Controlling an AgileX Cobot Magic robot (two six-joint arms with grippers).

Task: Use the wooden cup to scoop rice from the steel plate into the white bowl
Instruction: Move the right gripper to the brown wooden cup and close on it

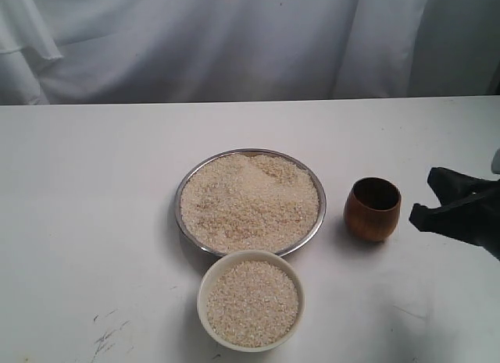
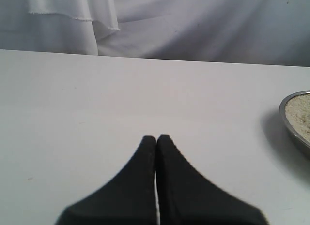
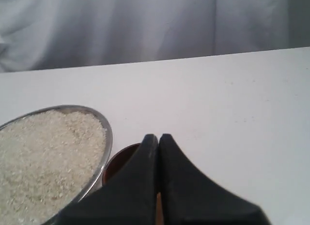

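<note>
Two sets of jaws, both empty. Right jaws: tips pressed together, no gap, nothing held. They hang near the wooden cup (image 1: 373,209), on its right in the ext. view, not touching it. Left jaws: likewise pinched together on nothing, over bare surface (image 2: 97,104), w/ only the edge of the steel plate (image 2: 282,110) in their cam. They don't show in the ext. view.

Step in hand, my read: the reach for the cup, before any scoop, since the cup isn't gripped yet. The white bowl (image 1: 205,289) already has a good fill of rice (image 1: 250,201) and the plate is heaped too, so how far along overall I can't tell.

Nxt move needs the right jaws to open wide enough for the cup's wall or rim, come in from its free right side, and close w/o shoving it into the plate rim just beside it.

Cup: upright on the surface, base down, mouth pointing up, dark inside showing. Long axis vertical, no lean I can make out. It sits just right of the plate w/ a small gap btwn them. The bowl is in front of the plate, right up against its near rim; touching or not, can't tell.
</note>
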